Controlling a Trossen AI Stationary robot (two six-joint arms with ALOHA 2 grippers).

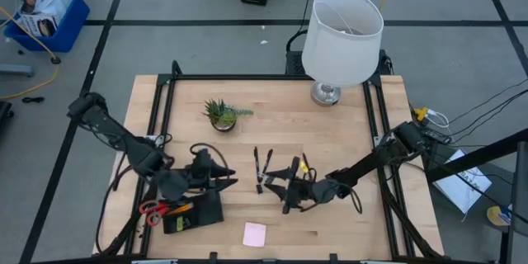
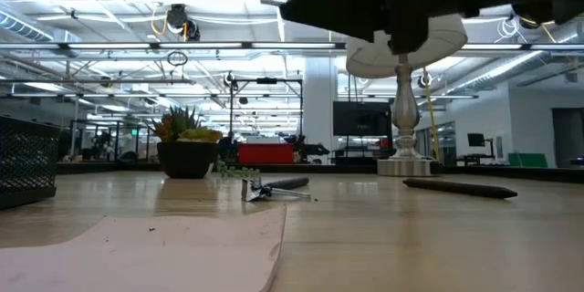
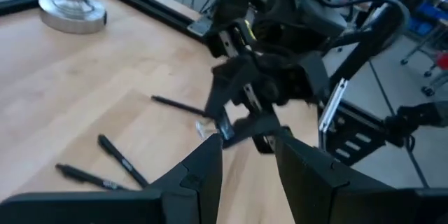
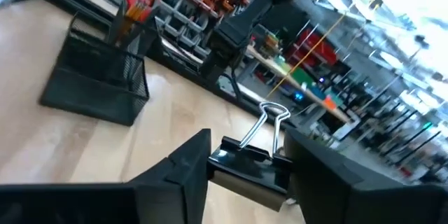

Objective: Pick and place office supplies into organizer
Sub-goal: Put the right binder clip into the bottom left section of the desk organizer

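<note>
Wooden boards are making up the table [image 1: 330,132], with a white-shaded lamp [image 1: 341,25] and a small potted plant [image 1: 222,114] standing toward its far edge. Near the front left corner, the black mesh organizer [image 1: 196,213] is already holding red-handled scissors [image 1: 152,209] and some orange pencils. A pink sticky-note pad [image 1: 254,233] is lying just beside it on the bare wood, and two black pens [image 1: 262,165] are resting near the middle of the table.

Over the table's centre, the right gripper [image 4: 241,171] is carrying a black binder clip [image 4: 246,162]; its fingers are clamped on the clip's body, with the wire handles sticking up between them. In its wrist view the organizer [image 4: 98,77] is sitting well apart from the clip, so the clip is not yet delivered.

By the organizer's rim, the left gripper [image 1: 213,173] is hovering with its fingers apart and nothing between them.

Collision looks like the main risk: the two grippers are near one another, and a straight path to the organizer would be passing close to the left arm. The clip is also small and smooth, so a bump or jerk could be twisting it loose. Releasing it short, or onto the rim, could be sending it bouncing onto the table.
</note>
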